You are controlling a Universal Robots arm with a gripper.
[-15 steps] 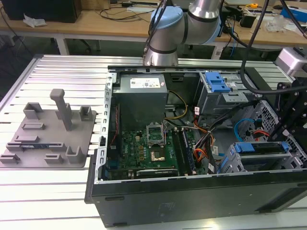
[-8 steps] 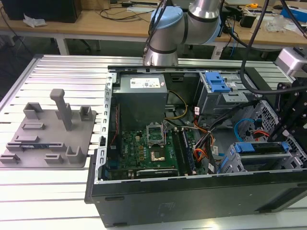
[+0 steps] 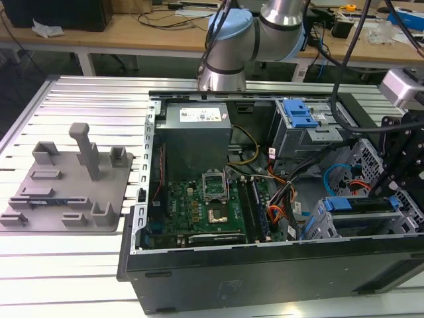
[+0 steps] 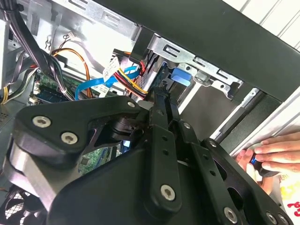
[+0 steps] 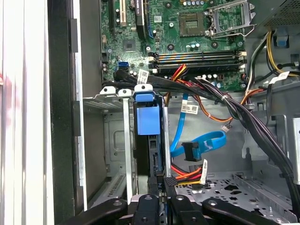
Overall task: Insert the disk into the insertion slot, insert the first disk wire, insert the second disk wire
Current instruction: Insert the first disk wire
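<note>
1. We start at the table's (image 3: 66, 265) edge on the exterior view's left. A grey fixture plate (image 3: 66, 192) lies there with upright pegs and blocks on it, close beside the computer case.
2. Next comes the open computer case (image 3: 265, 271). It fills the table's middle and runs towards the edge on the exterior view's right. Inside, a grey power supply (image 3: 195, 142) sits against the far wall, and the green motherboard (image 3: 199, 205) lies between it and the near wall.
3. Further right, a taller bay (image 3: 298, 116) with a blue latch stands by the case's far wall. The arm (image 3: 265, 30) rises behind the case, over the table's far edge.
4. The insertion slot (image 3: 318, 222) sits in the case's corner by the table's near edge, on the exterior view's right. The disk (image 3: 361, 204) is inside it. In the first wrist view the disk (image 5: 149, 119) stands on edge between the slot's metal rails (image 5: 126, 140) (its blue carrier tab faces us).
5. The hand (image 3: 392, 191) reaches into that same corner. In both wrist views its fingers are drawn close together, with the hand (image 5: 161, 187) (image 4: 161, 96) just at the disk's near edge. We cannot tell whether they pinch the carrier or only touch it.
6. Beside the disk, a blue flat cable (image 5: 201, 143) loops with its dark plug apart from the disk. A wire bundle (image 5: 187, 176) of red, yellow and black lies near the fingertips.
7. Outside the case wall, a person's fingers (image 4: 274, 152) hold a small dark object.
</note>
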